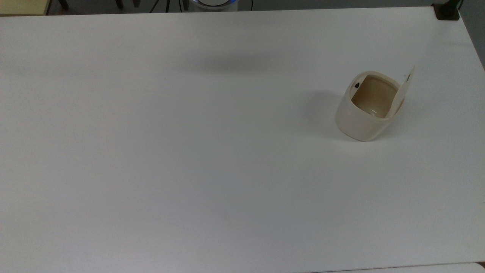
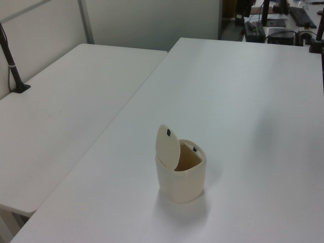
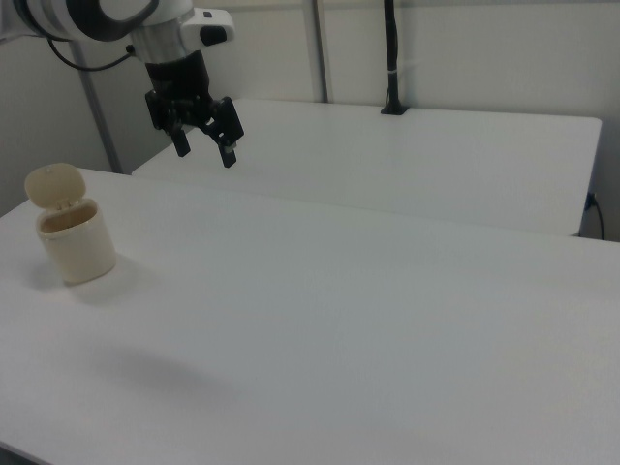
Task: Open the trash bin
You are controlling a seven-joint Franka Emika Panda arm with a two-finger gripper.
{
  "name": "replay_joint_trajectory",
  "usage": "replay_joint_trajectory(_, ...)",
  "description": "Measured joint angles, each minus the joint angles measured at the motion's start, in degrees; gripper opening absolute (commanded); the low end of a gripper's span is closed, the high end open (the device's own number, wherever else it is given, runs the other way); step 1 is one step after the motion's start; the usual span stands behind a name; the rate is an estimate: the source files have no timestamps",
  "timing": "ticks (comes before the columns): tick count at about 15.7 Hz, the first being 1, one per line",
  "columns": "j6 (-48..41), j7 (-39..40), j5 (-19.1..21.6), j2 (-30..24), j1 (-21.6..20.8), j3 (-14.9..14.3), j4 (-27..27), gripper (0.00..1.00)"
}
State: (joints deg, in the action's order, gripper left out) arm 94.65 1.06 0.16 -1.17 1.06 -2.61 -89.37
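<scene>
Your trash bin [image 1: 365, 110] sits at about 3 o'clock on the table [image 1: 189, 151] in the top view, upright, lid [image 2: 167, 147] already swung up and standing near vertical, tan inside showing, black button [image 1: 356, 85] at the rim. Looks done to me. The tool [image 3: 203, 143] hangs well above the table, apart from the bin, fingers spread, holding nothing. Risks: if you bring it back low past the bin you could clip the raised lid and knock it shut, or tip the light bin over. Pressing the button again might also upset it. Keep high and clear.
</scene>
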Motion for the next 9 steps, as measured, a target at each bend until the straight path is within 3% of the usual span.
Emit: replay_joint_trajectory(9, 0.1, 0.8, -0.1, 0.6, -0.5, 0.1, -0.1, 1.0)
